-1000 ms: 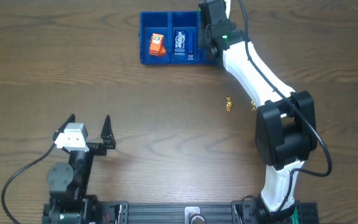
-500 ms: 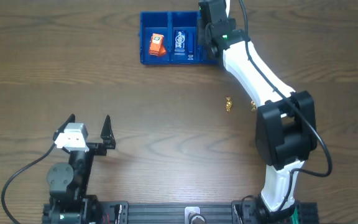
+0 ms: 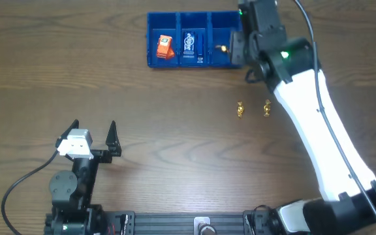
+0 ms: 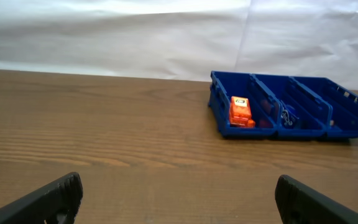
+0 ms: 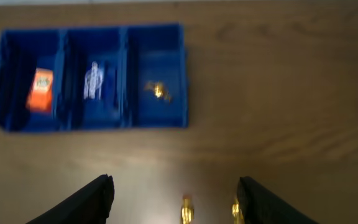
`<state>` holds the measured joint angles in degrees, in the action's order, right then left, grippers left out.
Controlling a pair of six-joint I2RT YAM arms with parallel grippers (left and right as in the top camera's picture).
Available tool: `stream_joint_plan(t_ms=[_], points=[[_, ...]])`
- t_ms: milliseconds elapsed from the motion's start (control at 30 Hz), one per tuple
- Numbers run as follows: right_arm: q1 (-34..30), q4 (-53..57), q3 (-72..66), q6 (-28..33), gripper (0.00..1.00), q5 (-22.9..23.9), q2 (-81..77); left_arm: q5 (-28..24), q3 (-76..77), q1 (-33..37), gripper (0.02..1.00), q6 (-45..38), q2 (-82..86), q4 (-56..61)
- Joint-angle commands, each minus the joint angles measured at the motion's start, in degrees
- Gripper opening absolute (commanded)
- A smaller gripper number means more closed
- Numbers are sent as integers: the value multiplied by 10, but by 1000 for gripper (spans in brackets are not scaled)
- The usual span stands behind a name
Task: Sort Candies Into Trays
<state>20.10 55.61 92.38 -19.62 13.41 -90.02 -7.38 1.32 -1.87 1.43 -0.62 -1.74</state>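
Soft, even light, perhaps from overhead — faint shadows; the right wrist view is blurred.

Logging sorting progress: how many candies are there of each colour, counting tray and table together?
Gold candies: 3
Orange candies: 2
Blue candies: 2
Total: 7

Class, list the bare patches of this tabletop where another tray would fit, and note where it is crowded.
Bare wood runs left of the blue tray down to the left arm, and across the middle between that arm and the two gold candies. Crowded: the tray's right end, where the right arm hangs near the loose candies.
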Motion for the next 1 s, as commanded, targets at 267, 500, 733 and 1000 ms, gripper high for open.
stream_joint_plan(t_ms=[267,500,733,1000], points=[[-7,-102,-252,-14,676,-84,-82,-11,-10,3,996,-6,3,-20],[-22,-120,-253,-14,678,-84,-139,-11,-10,3,998,-6,3,-20],[-37,-120,-255,-12,673,-84,-145,-10,-10,4,998,-6,3,-20],[-37,-135,-256,2,673,-84,-174,-11,-10,3,996,-6,3,-20]])
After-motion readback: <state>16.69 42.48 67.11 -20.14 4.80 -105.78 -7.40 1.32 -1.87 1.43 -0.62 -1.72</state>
